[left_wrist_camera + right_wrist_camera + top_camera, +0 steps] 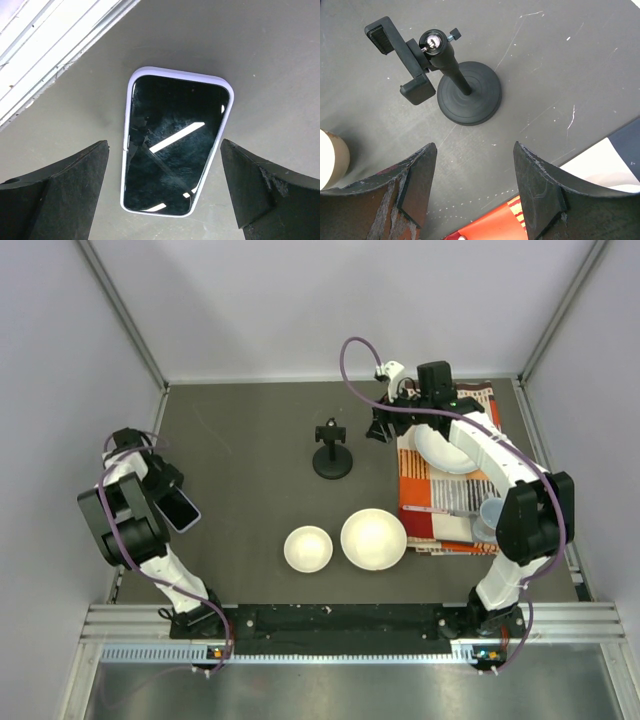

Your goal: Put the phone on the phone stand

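The phone (175,145) lies flat, screen up, on the dark table at the far left (180,508). My left gripper (165,192) is open above it, one finger on each side of the phone's long edges, not touching. The black phone stand (331,450) stands upright mid-table with its clamp cradle empty; it also shows in the right wrist view (455,85). My right gripper (476,187) is open and empty, hovering just right of the stand (380,427).
Two white bowls (308,548) (373,538) sit at the front middle. An orange patterned cloth (430,500) at the right holds a white plate (440,448) and a small cup (490,515). The enclosure wall rail (45,55) runs close beside the phone.
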`<state>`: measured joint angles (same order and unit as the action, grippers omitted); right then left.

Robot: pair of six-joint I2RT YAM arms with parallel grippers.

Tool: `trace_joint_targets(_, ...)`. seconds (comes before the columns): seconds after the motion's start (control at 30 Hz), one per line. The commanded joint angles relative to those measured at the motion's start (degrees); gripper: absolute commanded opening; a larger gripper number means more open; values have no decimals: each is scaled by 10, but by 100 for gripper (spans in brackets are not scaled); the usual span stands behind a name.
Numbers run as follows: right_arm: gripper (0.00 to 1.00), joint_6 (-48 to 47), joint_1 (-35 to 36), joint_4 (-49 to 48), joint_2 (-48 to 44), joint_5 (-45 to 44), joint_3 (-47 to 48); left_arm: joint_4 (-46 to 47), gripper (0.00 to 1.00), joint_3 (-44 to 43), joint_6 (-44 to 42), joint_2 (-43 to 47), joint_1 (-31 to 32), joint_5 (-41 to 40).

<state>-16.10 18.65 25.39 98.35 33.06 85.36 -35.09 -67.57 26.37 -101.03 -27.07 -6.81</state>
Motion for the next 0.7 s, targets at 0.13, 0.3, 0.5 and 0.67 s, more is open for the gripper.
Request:
trace_joint_targets(0.13, 63, -10, -7, -11, 2, 10, 9, 27, 99, 12, -18, -7, -9, 18)
trace_joint_targets(0.3, 63, -10, -7, -11, 2, 9, 9, 38, 99, 17, -14, -19, -7, 58)
trace_joint_targets(0.5, 63, -12, -6, -11, 2, 4, 9, 50, 99, 22, -11, -33, -7, 116)
trace_joint_targets(0.67, 63, -12, -7, -11, 4, 4, 9, 27, 99, 9, 5, -36, 9, 79)
